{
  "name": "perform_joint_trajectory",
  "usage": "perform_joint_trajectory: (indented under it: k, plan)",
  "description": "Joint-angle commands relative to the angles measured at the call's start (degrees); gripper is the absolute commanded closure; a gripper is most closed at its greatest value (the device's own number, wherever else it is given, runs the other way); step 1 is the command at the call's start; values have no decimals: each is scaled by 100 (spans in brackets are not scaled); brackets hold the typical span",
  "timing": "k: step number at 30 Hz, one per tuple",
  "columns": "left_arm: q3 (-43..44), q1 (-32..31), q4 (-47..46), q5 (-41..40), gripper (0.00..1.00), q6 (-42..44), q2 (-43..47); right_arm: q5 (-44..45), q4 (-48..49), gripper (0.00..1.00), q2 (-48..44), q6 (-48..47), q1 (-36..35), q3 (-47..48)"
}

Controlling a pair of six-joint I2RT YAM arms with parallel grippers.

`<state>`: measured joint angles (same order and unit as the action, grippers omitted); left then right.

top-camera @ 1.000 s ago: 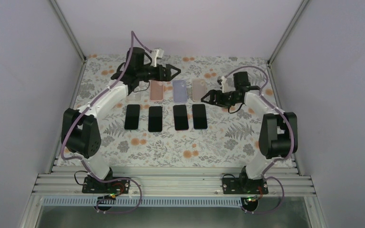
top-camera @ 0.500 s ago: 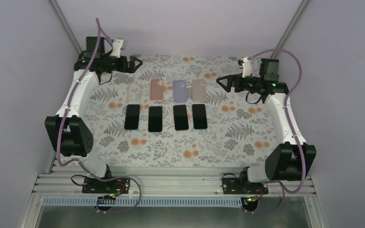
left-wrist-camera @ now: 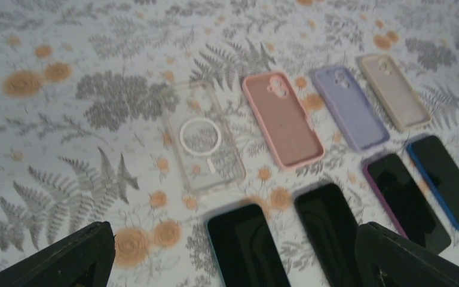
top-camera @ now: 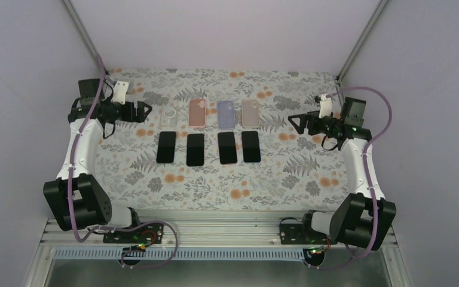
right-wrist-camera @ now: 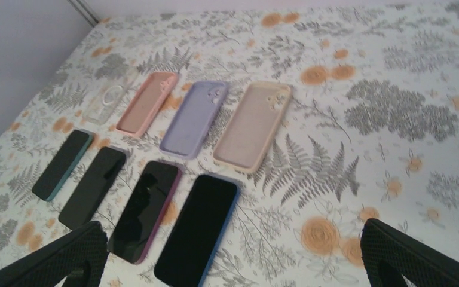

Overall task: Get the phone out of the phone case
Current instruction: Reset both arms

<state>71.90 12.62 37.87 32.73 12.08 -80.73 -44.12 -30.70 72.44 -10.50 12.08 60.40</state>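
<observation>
Four phone cases lie in a back row: clear (top-camera: 169, 113), pink (top-camera: 198, 112), purple (top-camera: 226, 114) and beige (top-camera: 250, 112). Four phones lie screen-up in a row in front of them, the leftmost (top-camera: 166, 146) and the rightmost (top-camera: 251, 146). My left gripper (top-camera: 146, 109) is open and empty, hovering left of the clear case (left-wrist-camera: 203, 146). My right gripper (top-camera: 293, 119) is open and empty, hovering right of the beige case (right-wrist-camera: 252, 125). The left wrist view shows the teal-edged phone (left-wrist-camera: 248, 245) between my fingers (left-wrist-camera: 66, 260). The right wrist view shows the blue-edged phone (right-wrist-camera: 197, 230).
The floral tablecloth (top-camera: 233, 179) covers the table. White walls close in on the left, back and right. An aluminium rail (top-camera: 215, 230) runs along the near edge by the arm bases.
Both arms have swung outward from the case row. The left gripper moved from above the pink case to the far left; the right gripper moved from the beige case to the far right.
</observation>
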Motion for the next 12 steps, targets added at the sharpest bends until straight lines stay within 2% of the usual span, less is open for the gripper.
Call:
perform_joint_trajectory:
  k: [1,12]
  plan:
    - [-606,12,-438,-108,0,259,245,-9,542,1,-352,-252,120,-439]
    - [-889,13,-732,-38,0,-102,367,-170,672,1,-622,-271,130,-942]
